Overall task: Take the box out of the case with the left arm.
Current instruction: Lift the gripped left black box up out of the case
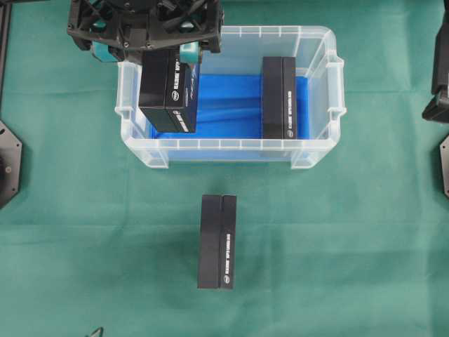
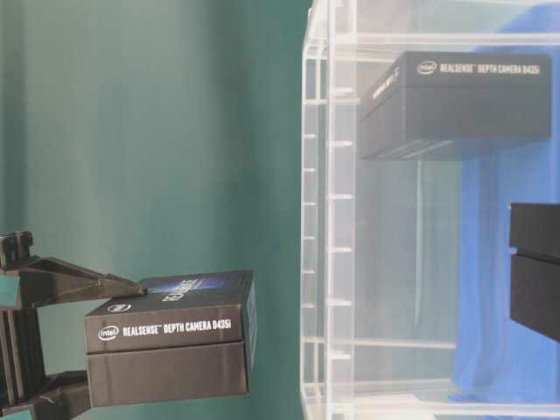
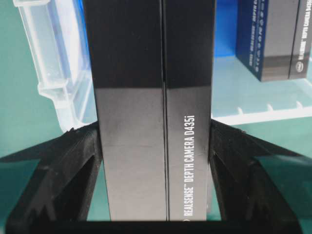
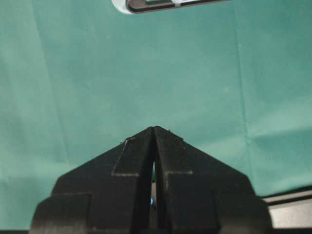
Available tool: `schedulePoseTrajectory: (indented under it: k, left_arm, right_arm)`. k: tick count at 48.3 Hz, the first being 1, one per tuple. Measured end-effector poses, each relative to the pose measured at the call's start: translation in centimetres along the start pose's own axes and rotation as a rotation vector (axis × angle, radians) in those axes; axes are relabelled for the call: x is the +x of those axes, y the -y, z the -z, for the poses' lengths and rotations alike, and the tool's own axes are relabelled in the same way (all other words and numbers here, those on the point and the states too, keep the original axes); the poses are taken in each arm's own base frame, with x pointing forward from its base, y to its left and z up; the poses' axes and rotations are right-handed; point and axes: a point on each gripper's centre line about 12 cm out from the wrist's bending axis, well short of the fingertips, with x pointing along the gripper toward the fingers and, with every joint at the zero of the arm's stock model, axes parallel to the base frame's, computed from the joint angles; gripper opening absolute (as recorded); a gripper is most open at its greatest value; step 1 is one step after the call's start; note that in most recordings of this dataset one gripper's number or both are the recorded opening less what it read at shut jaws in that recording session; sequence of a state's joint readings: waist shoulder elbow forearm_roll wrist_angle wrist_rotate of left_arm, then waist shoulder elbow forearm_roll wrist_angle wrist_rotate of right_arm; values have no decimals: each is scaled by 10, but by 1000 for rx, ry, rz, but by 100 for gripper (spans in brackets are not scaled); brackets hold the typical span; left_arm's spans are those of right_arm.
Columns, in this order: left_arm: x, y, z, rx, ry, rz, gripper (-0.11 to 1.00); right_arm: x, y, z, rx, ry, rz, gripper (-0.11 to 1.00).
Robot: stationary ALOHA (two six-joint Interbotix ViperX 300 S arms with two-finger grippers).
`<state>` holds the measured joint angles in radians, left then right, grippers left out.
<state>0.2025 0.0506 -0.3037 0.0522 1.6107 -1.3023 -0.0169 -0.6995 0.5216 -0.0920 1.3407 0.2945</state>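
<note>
Here the left claw (image 3: 156, 161) is clamping the black box (image 3: 153, 112), its long axis running straight out between the fingers (image 3: 73, 161).

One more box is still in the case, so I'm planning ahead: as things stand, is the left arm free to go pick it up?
Probably not yet. The left gripper is shut on a box, so its jaws are occupied. The other box stands uncovered in the open-topped case.
</note>
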Motion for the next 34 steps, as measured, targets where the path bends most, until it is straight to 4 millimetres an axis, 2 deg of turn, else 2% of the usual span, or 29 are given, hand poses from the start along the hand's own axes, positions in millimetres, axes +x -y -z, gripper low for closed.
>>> schedulePoseTrajectory:
  k: [26,34]
  left_arm:
    - [0,0,1,3,-1,-1,61]
    - [-1,2,14,24,-9,-8,61]
  right_arm:
    - [0,0,0,0,1,0,0]
    - [0,0,0,0,0,-1,0]
